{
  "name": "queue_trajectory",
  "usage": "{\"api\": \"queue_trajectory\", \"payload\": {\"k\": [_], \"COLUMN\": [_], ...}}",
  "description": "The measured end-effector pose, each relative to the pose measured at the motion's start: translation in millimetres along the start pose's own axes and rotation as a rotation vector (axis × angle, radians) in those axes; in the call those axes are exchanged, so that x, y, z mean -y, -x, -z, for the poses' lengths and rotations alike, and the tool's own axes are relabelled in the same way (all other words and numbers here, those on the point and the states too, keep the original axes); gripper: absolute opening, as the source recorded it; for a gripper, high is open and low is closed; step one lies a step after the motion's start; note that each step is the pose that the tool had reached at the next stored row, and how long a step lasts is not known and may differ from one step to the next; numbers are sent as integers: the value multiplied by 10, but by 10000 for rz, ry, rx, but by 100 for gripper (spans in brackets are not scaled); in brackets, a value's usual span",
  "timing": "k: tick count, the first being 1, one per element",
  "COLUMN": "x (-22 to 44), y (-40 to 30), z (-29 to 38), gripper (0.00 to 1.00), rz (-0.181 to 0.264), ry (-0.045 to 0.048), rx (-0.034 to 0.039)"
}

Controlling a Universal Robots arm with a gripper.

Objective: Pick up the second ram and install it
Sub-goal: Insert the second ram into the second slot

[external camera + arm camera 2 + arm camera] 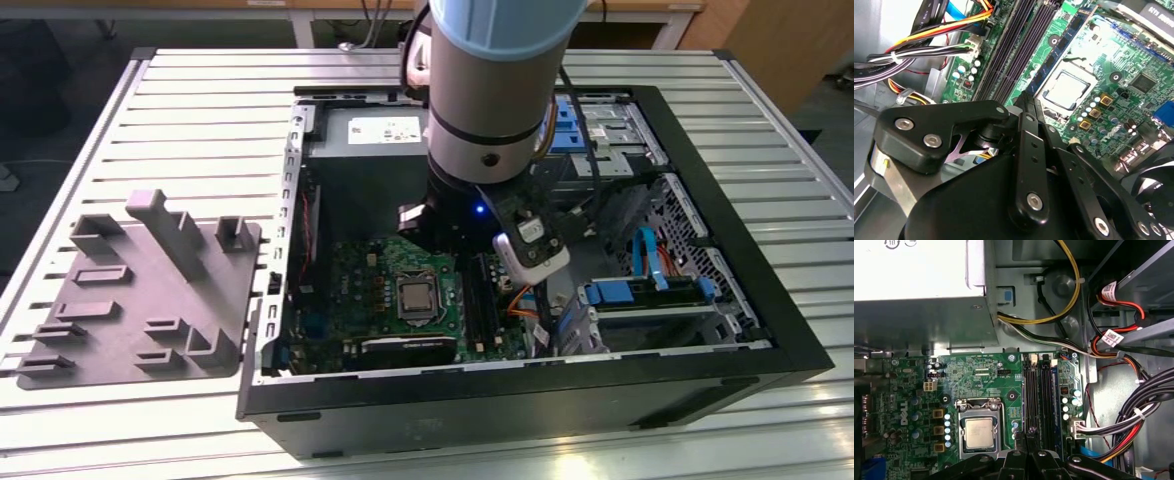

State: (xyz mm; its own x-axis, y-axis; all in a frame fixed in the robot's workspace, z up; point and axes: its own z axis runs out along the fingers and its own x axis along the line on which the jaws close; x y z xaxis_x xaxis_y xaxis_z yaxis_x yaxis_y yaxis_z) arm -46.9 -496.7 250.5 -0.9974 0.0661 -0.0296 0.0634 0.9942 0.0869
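Because the computer case lay on its side on the slatted counter with its open face upward, the arm could stand straight down into it from above. The gripper hung low over the motherboard. It sat just above the far end of the long black memory slots, which run beside the square silver processor. That placement suited a seating job, I judged: the tool lined up along the slots rather than across them, and sat clear of the bundled cables on the far side of the slots from the processor.

In both wrist views the tips of the jaws came nearly together, but whether they were clenched on a thin board or simply closed on nothing I could not tell.

The second ram I could not pick out for certain. In the second wrist view a narrow blue strip ran beside the slots on the processor side. It may have been a stick already seated, though which one I could not say. If the second ram was in the jaws, it was hidden edge-on between them.

A grey moulded fixture sat on the counter beside the case, at the exterior view's left, well apart from the gripper, and no blue stick showed on it.
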Motion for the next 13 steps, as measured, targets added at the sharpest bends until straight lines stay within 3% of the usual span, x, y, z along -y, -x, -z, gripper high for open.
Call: {"api": "queue_trajectory", "payload": {"k": [13], "x": [-4], "y": [24], "z": [-44], "gripper": [11], "rz": [-44], "ry": [-2], "rx": [4]}}
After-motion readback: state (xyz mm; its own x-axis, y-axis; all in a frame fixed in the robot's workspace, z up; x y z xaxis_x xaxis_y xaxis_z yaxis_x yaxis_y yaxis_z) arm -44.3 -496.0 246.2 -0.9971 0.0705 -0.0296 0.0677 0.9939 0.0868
